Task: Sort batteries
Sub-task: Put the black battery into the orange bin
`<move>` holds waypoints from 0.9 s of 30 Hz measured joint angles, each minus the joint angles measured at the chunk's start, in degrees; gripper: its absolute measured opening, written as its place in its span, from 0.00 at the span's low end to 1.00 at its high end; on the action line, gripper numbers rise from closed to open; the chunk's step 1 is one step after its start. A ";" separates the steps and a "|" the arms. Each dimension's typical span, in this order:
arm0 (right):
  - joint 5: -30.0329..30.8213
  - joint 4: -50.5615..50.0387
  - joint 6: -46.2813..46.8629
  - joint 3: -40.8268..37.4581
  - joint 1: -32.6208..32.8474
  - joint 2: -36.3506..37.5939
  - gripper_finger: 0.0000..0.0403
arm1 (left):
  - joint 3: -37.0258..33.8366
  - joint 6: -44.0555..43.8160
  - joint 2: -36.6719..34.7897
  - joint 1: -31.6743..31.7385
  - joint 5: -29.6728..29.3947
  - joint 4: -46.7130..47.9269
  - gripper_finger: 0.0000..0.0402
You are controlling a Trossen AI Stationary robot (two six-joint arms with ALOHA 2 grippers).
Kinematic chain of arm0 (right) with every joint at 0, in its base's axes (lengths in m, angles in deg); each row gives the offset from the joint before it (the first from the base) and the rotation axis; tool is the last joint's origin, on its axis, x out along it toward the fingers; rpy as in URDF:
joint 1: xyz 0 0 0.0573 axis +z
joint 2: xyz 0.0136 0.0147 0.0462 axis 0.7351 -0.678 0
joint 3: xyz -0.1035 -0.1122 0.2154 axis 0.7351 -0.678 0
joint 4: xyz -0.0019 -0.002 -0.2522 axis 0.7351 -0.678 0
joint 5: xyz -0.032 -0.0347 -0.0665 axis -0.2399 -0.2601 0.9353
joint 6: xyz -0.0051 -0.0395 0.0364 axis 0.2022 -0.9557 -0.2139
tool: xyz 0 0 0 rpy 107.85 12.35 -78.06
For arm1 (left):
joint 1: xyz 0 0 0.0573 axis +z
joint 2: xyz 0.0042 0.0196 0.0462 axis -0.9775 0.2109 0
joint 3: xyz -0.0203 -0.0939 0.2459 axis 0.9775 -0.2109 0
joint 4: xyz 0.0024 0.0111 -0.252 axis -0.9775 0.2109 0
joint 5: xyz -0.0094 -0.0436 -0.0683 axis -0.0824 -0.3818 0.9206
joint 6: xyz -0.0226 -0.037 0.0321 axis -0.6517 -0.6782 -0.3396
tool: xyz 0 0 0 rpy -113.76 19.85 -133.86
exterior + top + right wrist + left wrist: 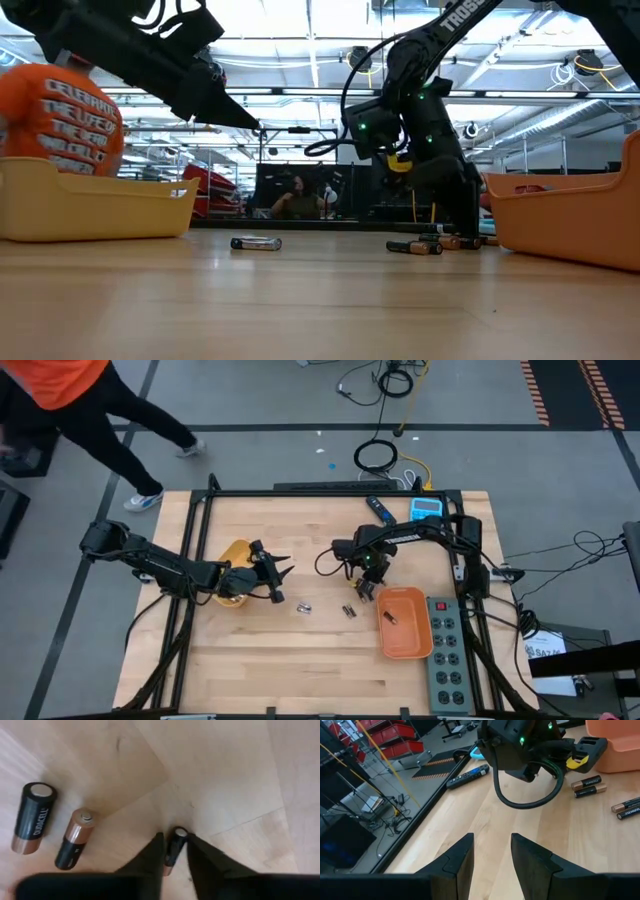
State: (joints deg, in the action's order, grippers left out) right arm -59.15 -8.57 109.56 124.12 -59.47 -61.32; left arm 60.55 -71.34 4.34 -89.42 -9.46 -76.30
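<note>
Black-and-copper battery [173, 848] apparently pinched between right gripper [174, 851] fingers beside orange tray [404, 622], left gripper [491, 851] fingers parted, holding nothing, near yellow tray [234, 550].

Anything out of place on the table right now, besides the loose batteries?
One thing: a dark blue-tipped remote-like stick lies at the table's far edge beside a blue device, apart from the sorting area. It isn't a battery and belongs in neither the yellow tray nor the orange tray. Nothing spilled or damaged.

A lab hall: striped floor tape [541, 390], loose cables [378, 455], shelving.
</note>
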 joint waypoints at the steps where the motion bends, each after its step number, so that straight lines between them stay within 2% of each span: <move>1: -0.63 0.10 -0.46 0.00 0.02 -0.01 0.10 | 0.00 -0.02 0.00 0.00 0.00 0.01 0.34; 3: -1.17 0.34 -1.16 -0.02 0.17 -0.01 0.04 | 0.00 -0.02 0.00 0.00 0.00 0.00 0.34; 11: -0.37 1.77 -1.75 0.66 2.04 0.64 0.02 | 0.00 -0.04 0.00 0.00 0.00 -0.01 0.34; 15: 0.04 6.95 -2.29 4.00 3.17 1.70 0.01 | 0.00 -0.11 0.00 0.00 0.00 -0.01 0.34; 18: 0.32 5.20 -2.43 7.00 4.05 2.88 0.01 | 0.00 -0.15 0.00 0.00 0.00 0.01 0.34; 22: 3.56 1.97 -1.45 11.23 5.99 5.98 0.01 | 0.00 -0.26 0.00 0.00 0.00 0.12 0.34; 27: 1.37 -1.07 4.37 12.79 12.24 12.73 0.01 | 0.00 -0.44 0.00 0.00 0.00 0.47 0.34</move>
State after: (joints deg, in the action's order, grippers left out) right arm -57.78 -9.64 113.93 136.91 -47.23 -48.59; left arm 60.55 -71.77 4.34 -89.42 -9.46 -75.83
